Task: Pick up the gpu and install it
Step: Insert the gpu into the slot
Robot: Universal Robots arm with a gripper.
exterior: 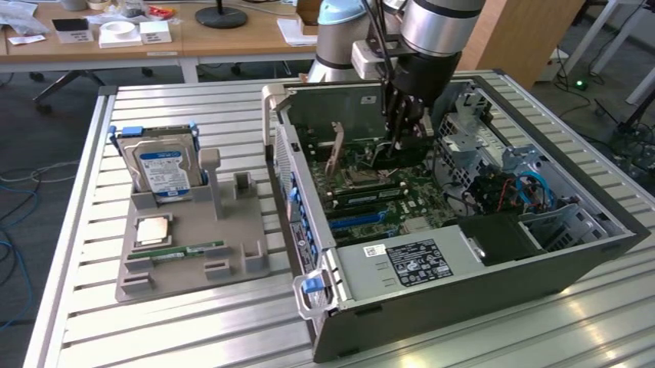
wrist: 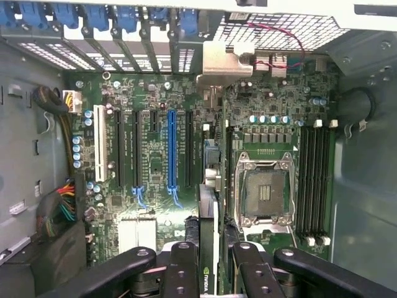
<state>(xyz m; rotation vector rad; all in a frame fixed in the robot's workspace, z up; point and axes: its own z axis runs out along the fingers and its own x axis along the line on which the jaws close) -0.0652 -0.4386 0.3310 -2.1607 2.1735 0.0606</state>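
Observation:
The gpu shows edge-on in the wrist view as a thin dark card with a logo near my fingers, and its silver end bracket reaches toward the case's rear slot openings. My gripper is shut on it, one black finger on each side. The card hangs just above the motherboard, between a black expansion slot and the memory slots beside the CPU socket. In the exterior view my gripper is lowered into the open computer case, with the dark gpu below it.
A long blue slot lies beside the black one. On the exterior view's left, a grey holder carries a hard drive, a CPU chip and a memory stick. Cables and drive bays crowd the case's right side.

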